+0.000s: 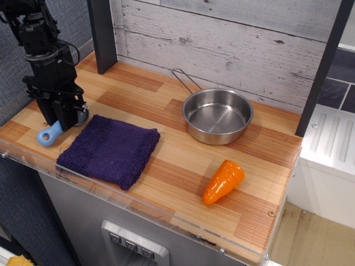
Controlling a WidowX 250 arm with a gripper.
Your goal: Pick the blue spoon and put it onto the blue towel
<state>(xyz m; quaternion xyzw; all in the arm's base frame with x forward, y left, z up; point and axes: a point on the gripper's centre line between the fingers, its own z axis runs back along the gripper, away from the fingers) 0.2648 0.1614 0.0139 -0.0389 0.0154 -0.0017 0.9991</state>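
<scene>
The blue spoon (pixel 49 134) lies at the table's left front, left of the blue towel (pixel 108 149). Its light-blue handle points front-left, and a bit of its grey bowl shows behind the gripper on the right. My gripper (pixel 62 119) stands upright over the spoon's middle with its fingers closed on it, at or just above the tabletop. The towel lies flat and bare, with its left corner close to the gripper.
A steel pan (pixel 217 115) with a wire handle sits at the back centre. An orange toy carrot (pixel 223 181) lies front right. A dark post (pixel 102 33) stands at the back left. The wooden table (pixel 166 166) has a clear plastic front rim.
</scene>
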